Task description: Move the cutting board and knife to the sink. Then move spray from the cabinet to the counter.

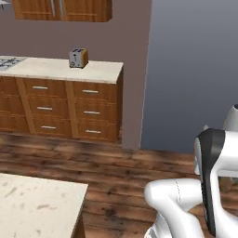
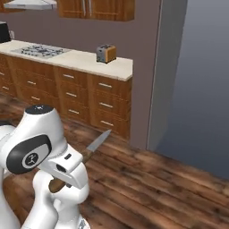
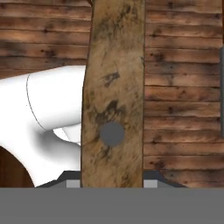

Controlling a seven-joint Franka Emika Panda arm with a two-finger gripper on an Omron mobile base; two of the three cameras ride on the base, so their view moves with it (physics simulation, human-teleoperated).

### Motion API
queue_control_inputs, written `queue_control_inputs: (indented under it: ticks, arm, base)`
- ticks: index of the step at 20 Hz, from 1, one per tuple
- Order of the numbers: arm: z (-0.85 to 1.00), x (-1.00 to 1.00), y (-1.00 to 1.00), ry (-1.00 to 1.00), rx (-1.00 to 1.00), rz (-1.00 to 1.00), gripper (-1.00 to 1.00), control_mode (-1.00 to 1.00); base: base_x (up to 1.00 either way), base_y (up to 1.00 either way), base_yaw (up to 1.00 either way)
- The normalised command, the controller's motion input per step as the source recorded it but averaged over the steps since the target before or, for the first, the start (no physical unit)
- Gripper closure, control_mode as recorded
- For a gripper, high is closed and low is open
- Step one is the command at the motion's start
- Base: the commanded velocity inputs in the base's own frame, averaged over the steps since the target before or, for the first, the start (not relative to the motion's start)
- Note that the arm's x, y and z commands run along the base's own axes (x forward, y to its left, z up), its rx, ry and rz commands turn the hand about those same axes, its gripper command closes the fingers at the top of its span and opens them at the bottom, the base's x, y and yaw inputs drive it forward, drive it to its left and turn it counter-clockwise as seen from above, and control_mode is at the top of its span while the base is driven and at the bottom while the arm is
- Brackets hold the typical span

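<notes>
Knife (image 2: 91, 150) is riding in the air above the wooden floor (image 2: 147, 188), far from the counter (image 2: 76, 60). Its blade is sticking out past the wrist, and the gripper (image 3: 112, 186) is pinching its handle (image 3: 113, 96). It looks light, stiff and sharp, so the handle is the safe place to hold.

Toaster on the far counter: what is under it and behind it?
The toaster stands on the beige counter, drawers below; plain brown wall behind. Its own footprint on the counter is covered.
</notes>
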Motion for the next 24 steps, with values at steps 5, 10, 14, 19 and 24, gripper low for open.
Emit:
queue_control_inputs:
  ticks: [5, 10, 14, 19, 24]
  arm:
    - [0.0, 0.0, 0.0, 0.0, 0.0, 0.0, 1.0, 1.0]
    - [0.0, 0.0, 0.0, 0.0, 0.0, 0.0, 1.0, 1.0]
    - [0.0, 0.0, 0.0, 0.0, 0.0, 0.0, 1.0, 1.0]
    - [0.0, 0.0, 0.0, 0.0, 0.0, 0.0, 1.0, 1.0]
    - [0.0, 0.0, 0.0, 0.0, 0.0, 0.0, 1.0, 1.0]
  base:
    - [0.56, -0.37, 0.49]
    - [0.48, -0.38, 0.5]
    - [0.44, -0.38, 0.51]
    - [0.5, -0.38, 0.5]
    - [0.55, -0.31, 0.49]
